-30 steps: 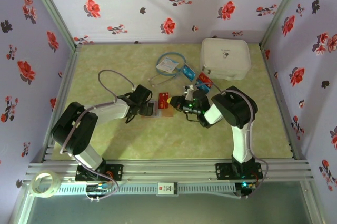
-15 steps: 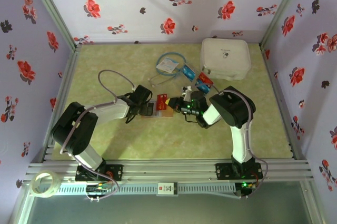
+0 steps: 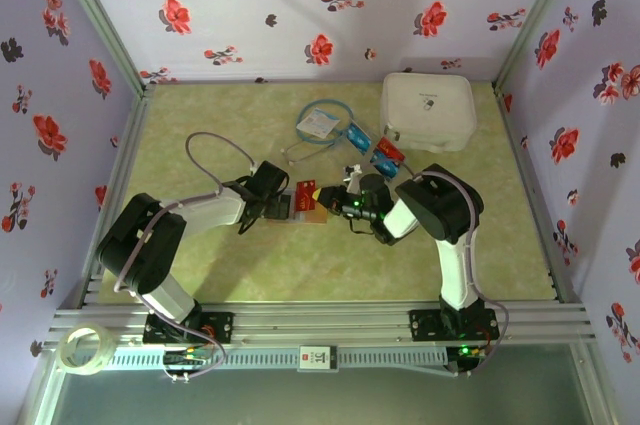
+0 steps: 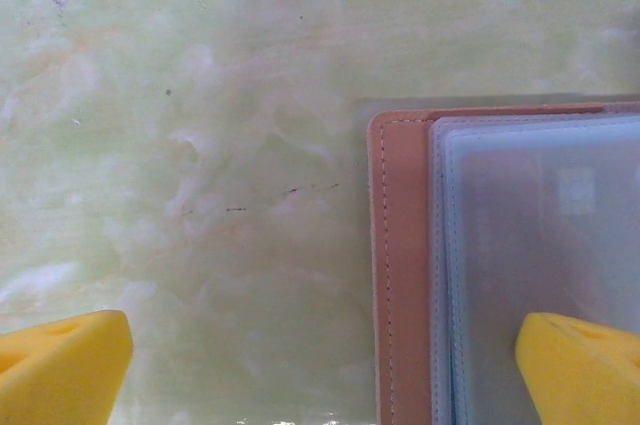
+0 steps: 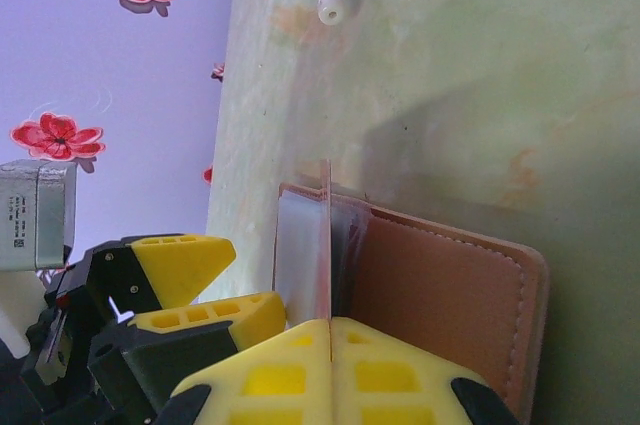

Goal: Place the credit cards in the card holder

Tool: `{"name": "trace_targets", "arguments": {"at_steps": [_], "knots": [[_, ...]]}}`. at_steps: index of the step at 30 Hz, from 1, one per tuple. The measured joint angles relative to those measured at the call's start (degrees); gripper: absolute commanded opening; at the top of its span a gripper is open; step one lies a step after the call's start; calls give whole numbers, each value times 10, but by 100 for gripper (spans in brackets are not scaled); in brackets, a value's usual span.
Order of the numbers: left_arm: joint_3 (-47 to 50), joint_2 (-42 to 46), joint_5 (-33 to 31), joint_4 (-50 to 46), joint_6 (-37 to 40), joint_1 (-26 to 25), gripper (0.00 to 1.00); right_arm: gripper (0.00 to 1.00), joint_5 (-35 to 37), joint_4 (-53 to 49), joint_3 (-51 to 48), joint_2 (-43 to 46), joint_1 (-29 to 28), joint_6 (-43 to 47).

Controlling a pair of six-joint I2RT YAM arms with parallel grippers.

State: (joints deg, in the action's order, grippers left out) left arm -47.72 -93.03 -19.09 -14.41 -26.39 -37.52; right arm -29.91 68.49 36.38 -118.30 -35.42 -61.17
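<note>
Tan leather marks your target: the card holder [image 3: 316,213] lies open near the middle of the counter [image 3: 200,125], its greyish sleeves [image 4: 530,235] facing up. Your right claw [image 5: 330,330] is clamped on one red card [image 5: 326,235], held on edge with its leading edge at the sleeves, reaching in from the holder's 3 o'clock side. Your left claw [image 4: 320,365] stands wide open at the 9 o'clock side, one yellow finger [image 4: 585,370] over the sleeves and the other over bare counter; you cannot tell whether it presses down. A blue card [image 3: 356,132] and another red card [image 3: 389,152] wait at about 1 o'clock from the holder, near the white case [image 3: 428,110]. Watch the push: if the card meets a sleeve lip off-line, it could buckle the plastic or slide an unpinned holder toward 9 o'clock. With both claws this close, an overshoot could knock them together.
</note>
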Motion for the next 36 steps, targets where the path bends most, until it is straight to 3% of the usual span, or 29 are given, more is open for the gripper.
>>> {"name": "trace_targets", "arguments": {"at_steps": [36], "knots": [[11, 6, -3, 12, 0, 0, 100, 0, 43, 38, -23, 2, -8, -21]]}}
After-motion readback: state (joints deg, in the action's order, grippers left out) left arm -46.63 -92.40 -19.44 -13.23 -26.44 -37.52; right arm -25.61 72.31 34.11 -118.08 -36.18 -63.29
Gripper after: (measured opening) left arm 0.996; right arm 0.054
